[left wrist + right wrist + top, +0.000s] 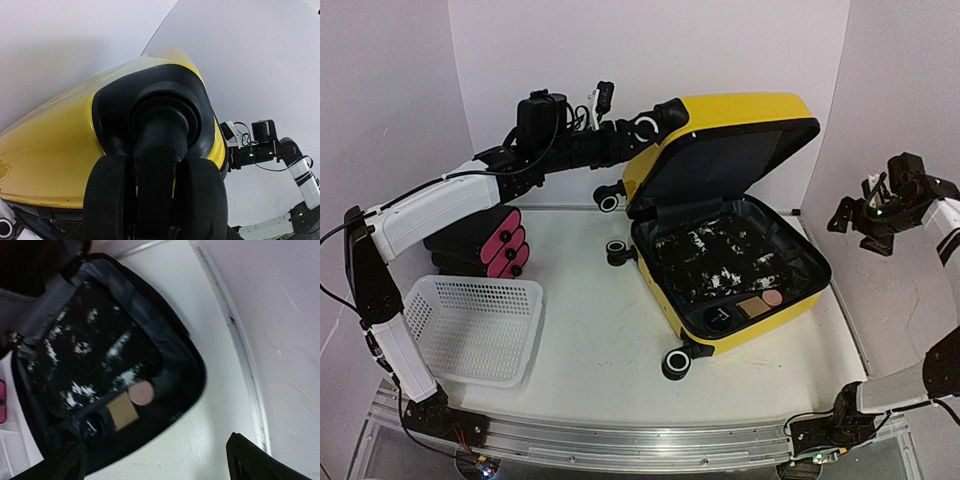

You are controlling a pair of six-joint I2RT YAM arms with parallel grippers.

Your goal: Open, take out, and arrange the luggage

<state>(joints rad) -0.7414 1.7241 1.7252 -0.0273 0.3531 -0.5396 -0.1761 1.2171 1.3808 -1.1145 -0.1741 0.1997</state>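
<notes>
Yellow hard-shell suitcase [715, 190] lies open on the white tabletop [590, 350]. The left hand [638, 129] clasps the lid's corner wheel [155, 190], apparently propping the lid up. The right hand [861, 224] hangs released alongside.

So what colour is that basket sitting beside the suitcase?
White, with a perforated mesh pattern all over. The basket shows best in the top external view.

readable text: none | luggage [730, 240] interior: white flecks [720, 250] on black (too blurred to read as lettering)
</notes>
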